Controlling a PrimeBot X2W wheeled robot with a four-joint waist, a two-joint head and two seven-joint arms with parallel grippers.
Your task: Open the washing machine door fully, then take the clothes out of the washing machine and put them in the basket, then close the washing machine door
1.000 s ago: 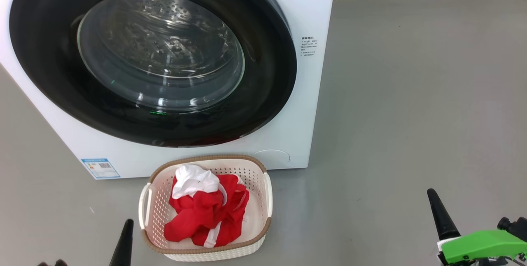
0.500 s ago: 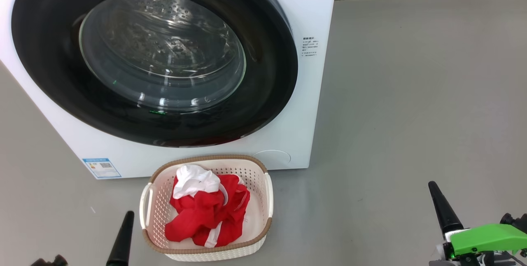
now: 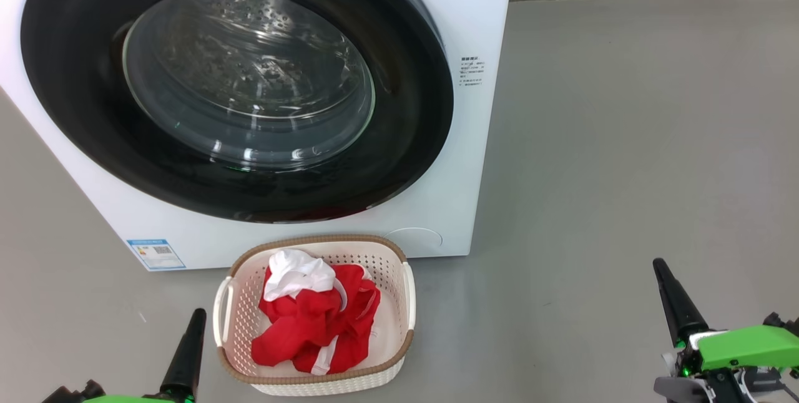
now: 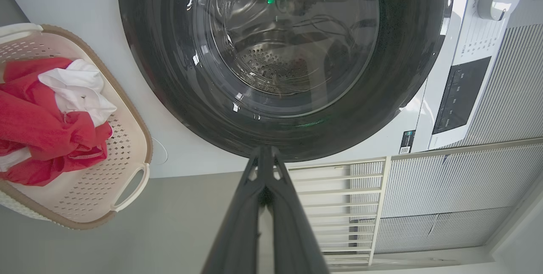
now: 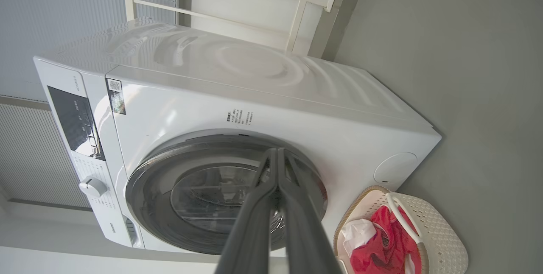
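Our left gripper (image 4: 264, 152) and right gripper (image 5: 278, 152), both clenched empty, face the shut washing machine door (image 3: 412, 110). The clothes (image 3: 312, 325), likely soft and light, fill the near basket (image 3: 312, 239); we'd pinch a raised fold.

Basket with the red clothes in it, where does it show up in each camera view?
Head view: the basket sits bottom centre, below the washing machine door.
Left wrist view: basket at the left edge.
Right wrist view: basket in the bottom right corner.
Shared landmark: that round black-rimmed door.
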